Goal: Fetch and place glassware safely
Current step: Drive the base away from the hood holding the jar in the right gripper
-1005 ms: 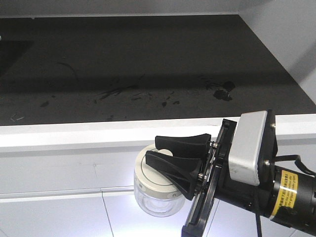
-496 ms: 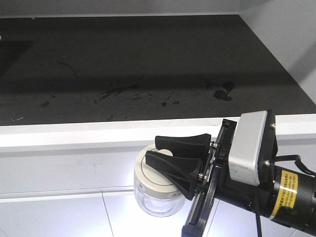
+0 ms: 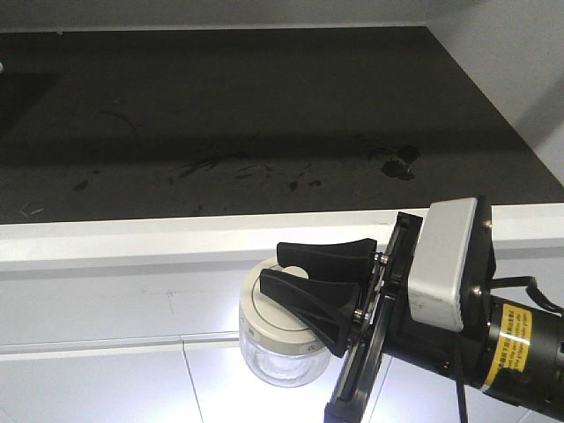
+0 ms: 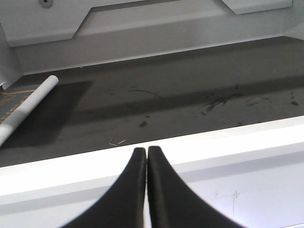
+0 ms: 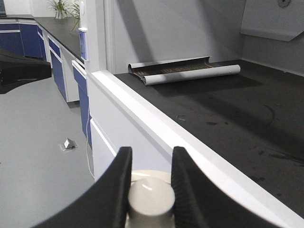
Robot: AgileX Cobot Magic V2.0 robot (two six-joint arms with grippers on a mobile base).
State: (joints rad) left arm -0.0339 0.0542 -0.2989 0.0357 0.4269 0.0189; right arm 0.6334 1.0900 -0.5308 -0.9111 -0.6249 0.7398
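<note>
Currently listed, item by item.

Right gripper (image 3: 273,266): black, curved fingers; it is seen clamped on the knob (image 5: 151,195) of the lid (image 3: 280,319), with one finger pressed to each side of the knob in the right wrist view. A silver-grey camera housing (image 3: 445,264) and a yellow label (image 3: 513,339) are carried on the arm behind it.

Glass jar (image 3: 280,357): small, squat, round and clear, topped by the cream-white lid, on whose rim small dark marks are visible. It is held upright by the lid, just in front of and below the white front edge (image 3: 176,236) of the table (image 3: 264,115), and is seen against the white panels under that edge. It is not on the table top. What lies beneath its base is not shown.

Left gripper (image 4: 146,151): the two black fingers are pressed together tip to tip, with nothing between them. It is pointed at the white table edge.

Table: a dark, matte top, marked by scuffs and dark smudges (image 3: 394,163) towards the right side.

Rolled sheet (image 5: 190,73): white outside and patterned inside, laid on the table top near the back wall, well apart from the jar.

Background of the right wrist view: blue cabinets (image 5: 61,61), a potted plant (image 5: 59,7), and a small grey object (image 5: 69,144) on the floor.
</note>
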